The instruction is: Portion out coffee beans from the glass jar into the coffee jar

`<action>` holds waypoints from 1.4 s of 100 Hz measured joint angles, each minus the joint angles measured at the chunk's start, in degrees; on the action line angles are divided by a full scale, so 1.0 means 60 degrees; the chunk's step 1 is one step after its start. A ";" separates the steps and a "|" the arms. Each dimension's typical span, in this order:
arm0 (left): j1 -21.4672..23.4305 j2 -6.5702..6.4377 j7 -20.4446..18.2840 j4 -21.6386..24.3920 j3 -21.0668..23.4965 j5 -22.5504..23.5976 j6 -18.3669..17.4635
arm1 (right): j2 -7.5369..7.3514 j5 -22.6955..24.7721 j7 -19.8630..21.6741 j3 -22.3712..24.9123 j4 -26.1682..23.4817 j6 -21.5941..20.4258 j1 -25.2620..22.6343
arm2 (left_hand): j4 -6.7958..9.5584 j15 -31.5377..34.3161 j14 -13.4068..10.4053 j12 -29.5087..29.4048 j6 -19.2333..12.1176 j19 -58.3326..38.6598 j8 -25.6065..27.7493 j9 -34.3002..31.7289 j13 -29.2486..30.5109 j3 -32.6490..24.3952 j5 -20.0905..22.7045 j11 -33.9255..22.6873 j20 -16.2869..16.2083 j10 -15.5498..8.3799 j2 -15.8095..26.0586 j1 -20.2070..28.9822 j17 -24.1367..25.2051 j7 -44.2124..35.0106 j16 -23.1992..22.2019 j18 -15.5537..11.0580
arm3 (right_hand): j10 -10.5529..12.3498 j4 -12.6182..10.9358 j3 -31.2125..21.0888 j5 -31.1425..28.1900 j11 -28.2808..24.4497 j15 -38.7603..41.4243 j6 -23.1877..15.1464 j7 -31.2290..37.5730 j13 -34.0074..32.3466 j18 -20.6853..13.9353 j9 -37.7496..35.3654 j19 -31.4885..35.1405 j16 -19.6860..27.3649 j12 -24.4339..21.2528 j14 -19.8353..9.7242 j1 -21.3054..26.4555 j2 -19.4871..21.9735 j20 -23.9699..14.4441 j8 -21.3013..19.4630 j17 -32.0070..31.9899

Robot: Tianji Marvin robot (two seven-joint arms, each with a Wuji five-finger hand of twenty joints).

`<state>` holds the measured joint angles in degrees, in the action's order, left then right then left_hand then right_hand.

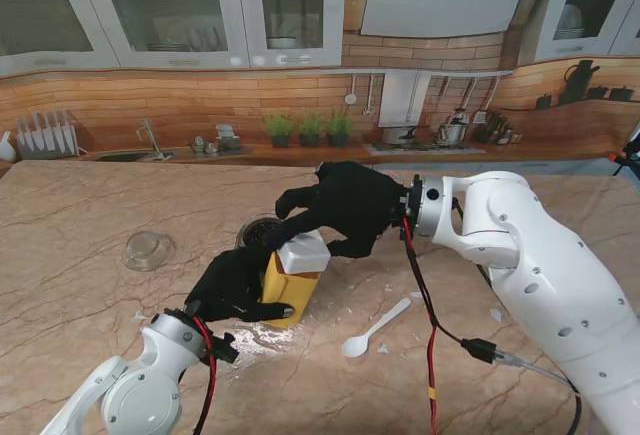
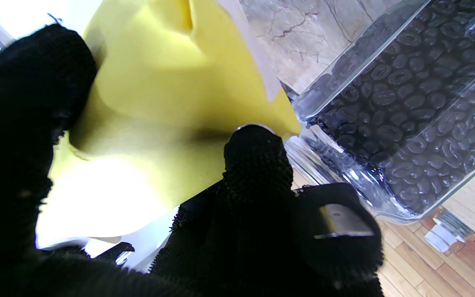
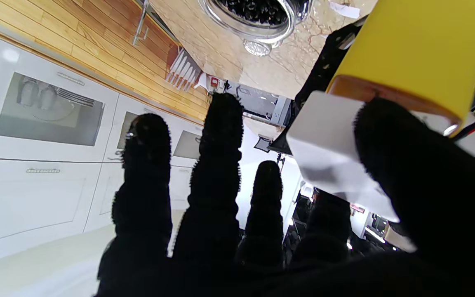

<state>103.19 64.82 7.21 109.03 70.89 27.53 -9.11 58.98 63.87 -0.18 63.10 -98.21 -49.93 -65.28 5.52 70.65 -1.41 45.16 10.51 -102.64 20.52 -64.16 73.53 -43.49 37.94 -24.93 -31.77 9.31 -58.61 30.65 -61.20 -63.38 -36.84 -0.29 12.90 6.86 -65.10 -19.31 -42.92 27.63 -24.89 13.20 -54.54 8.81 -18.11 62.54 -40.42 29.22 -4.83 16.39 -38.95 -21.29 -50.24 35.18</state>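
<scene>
Out at nine o'clock the round clear glass lid (image 1: 148, 250) lies alone on the marble surface (image 1: 70, 295), so the clear glass jar of dark coffee beans (image 1: 258, 232) stands open at centre. My left hand (image 1: 232, 285) has its fingers (image 2: 258, 161) wrapped round the yellow square coffee jar (image 1: 288, 290), bracing it just beside the glass jar. My right hand (image 1: 345, 205) pinches that jar's white square lid (image 1: 303, 251) between thumb and one finger, other fingers spread, probably to work it off. At four o'clock the white plastic spoon (image 1: 375, 330) waits for scooping.
</scene>
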 measured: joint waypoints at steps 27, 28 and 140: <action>0.0001 -0.0003 0.0030 -0.0007 -0.0036 0.0030 -0.0015 | 0.0069 -0.0491 0.0205 -0.0223 0.0140 0.0146 0.0175 | 0.0000 0.0006 0.0000 -0.0005 -0.0174 0.0000 -0.0002 0.0002 0.0000 0.0003 0.0000 0.0003 0.0000 -0.0008 -0.0082 0.0000 0.0000 0.0000 0.0000 0.0000 | 0.0074 0.0650 0.2588 -0.1041 -0.0051 0.0252 0.0685 0.2864 -0.0579 0.0172 -0.1595 0.0161 -0.0132 0.0313 -0.0015 -0.1691 0.0687 0.0003 0.0262 0.0024; 0.0001 -0.0003 0.0034 -0.0007 -0.0039 0.0031 -0.0016 | 0.0069 -0.0517 0.0244 -0.0231 0.0140 0.0164 0.0181 | -0.0001 0.0006 0.0000 -0.0006 -0.0189 0.0000 -0.0002 0.0002 0.0000 0.0004 0.0000 0.0004 0.0000 -0.0010 -0.0082 0.0000 0.0000 0.0000 0.0000 0.0000 | 0.0068 0.0651 0.2725 -0.1060 -0.0046 0.0282 0.0730 0.3025 -0.0581 0.0178 -0.1679 0.0164 -0.0148 0.0317 -0.0015 -0.1789 0.0796 0.0004 0.0306 0.0013; 0.0002 0.0026 0.0180 -0.0024 -0.0014 0.0008 0.0040 | 0.0003 0.0776 -0.0307 0.0876 -0.0539 -0.0311 -0.0358 | 0.0000 0.0006 0.0000 -0.0007 -0.0190 0.0000 -0.0002 0.0003 0.0000 0.0004 0.0000 0.0004 -0.0001 -0.0016 -0.0082 0.0000 0.0000 0.0000 0.0000 -0.0002 | -0.1062 -0.0473 -0.1197 0.1849 0.0871 -0.0409 0.0029 -0.1990 0.0884 0.0876 0.0784 -0.0417 0.0085 0.0058 0.0372 -0.0479 0.0266 0.0001 0.2241 -0.1476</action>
<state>103.20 64.97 8.29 108.89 70.81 27.58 -8.87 59.00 68.53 -2.02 68.36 -101.44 -51.80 -67.42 5.52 70.69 -1.41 45.12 9.37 -102.64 20.51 -64.14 73.53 -43.47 37.94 -24.91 -31.78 9.21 -59.10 30.65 -61.21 -63.38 -36.83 -0.30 6.53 4.02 -72.29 -8.21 -37.69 25.17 -24.72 1.26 -49.24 14.07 -13.40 60.04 -39.91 29.57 -2.59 13.52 -37.35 -21.28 -36.79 26.33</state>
